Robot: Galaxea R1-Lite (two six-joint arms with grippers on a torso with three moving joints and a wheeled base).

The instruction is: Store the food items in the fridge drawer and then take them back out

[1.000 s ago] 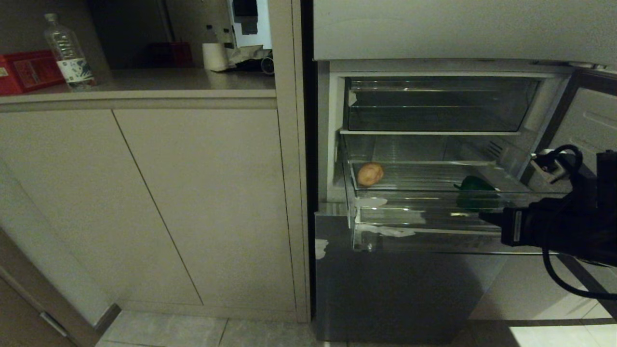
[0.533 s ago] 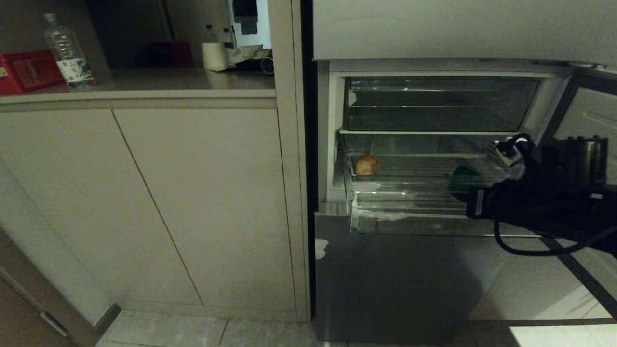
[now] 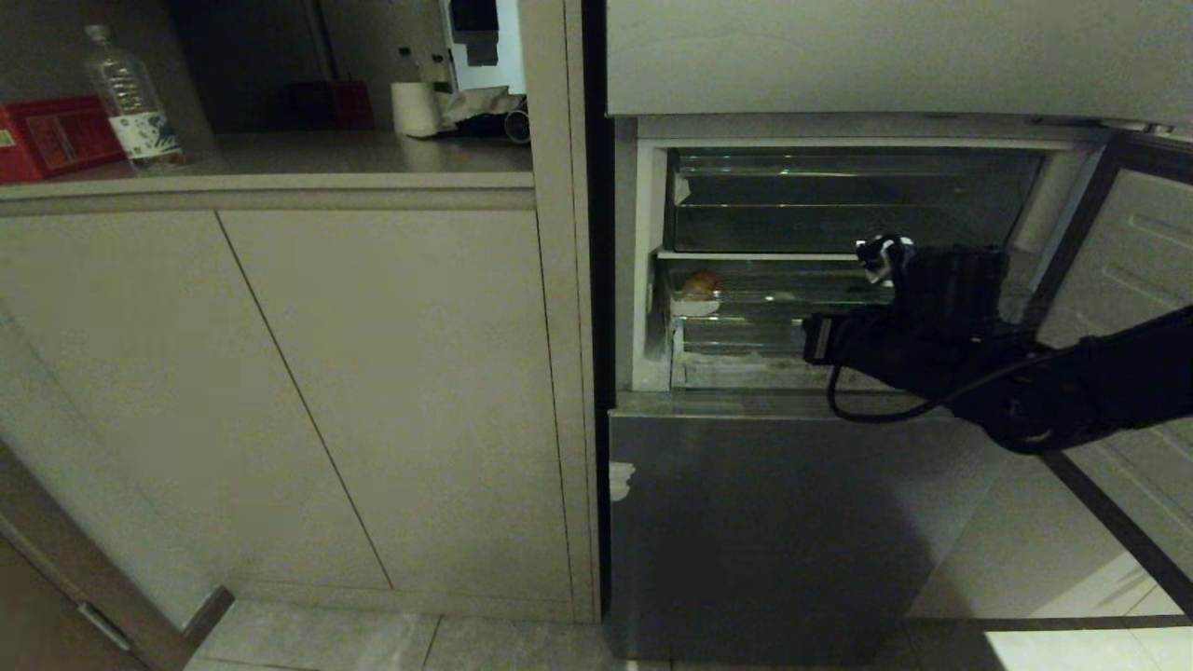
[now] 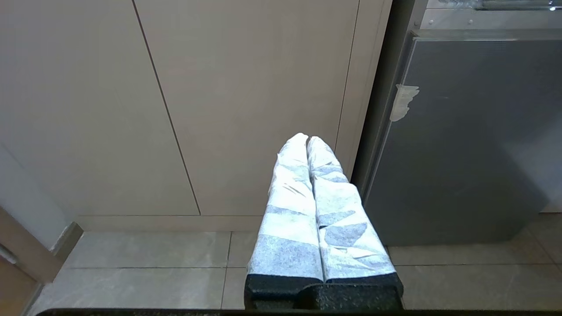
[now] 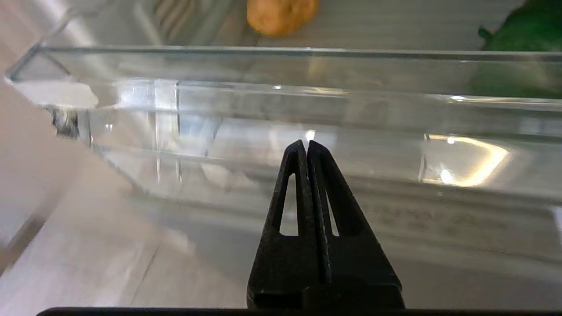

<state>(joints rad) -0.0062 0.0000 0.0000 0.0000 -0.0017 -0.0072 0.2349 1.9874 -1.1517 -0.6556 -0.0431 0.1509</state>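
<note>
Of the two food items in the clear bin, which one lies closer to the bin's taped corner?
The tan-brown potato. It lies near the corner of the clear bin that bears white tape; the dark green item lies toward the opposite end.

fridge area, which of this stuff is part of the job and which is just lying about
Part of the job:
- potato in the clear bin
- green item in the same bin
- right gripper, shut, at the bin's front wall

Just lying about:
- water bottle on the counter
- red box beside it
- paper roll
- left gripper, shut and parked
</note>
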